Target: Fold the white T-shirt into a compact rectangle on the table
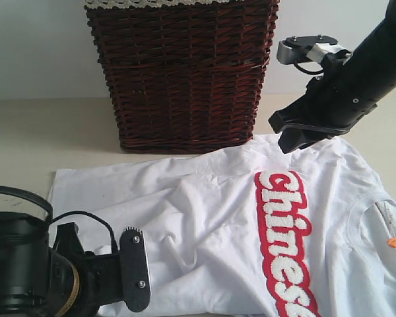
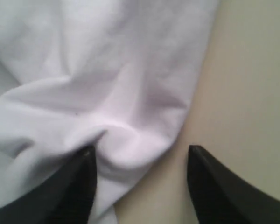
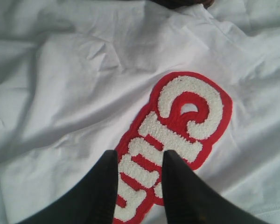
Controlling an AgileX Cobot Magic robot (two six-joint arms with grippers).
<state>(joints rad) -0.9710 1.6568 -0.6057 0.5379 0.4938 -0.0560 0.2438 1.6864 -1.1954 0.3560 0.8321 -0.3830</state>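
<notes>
Left tool [image 2: 141,151] astride white T-shirt [image 2: 84,70] edge

The T-shirt [image 1: 211,218] lies spread on the table [image 1: 53,132], its collar to the right. The basket [image 1: 185,72] stands just behind it, far middle. The left gripper [image 2: 140,161] straddles the shirt's near-left edge; the right gripper [image 1: 303,132] hangs over its far-right part.

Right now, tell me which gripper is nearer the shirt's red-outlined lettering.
Right. The right gripper hangs over the lettering; the left gripper sits at a plain edge of the white T-shirt, beside the table.
</notes>
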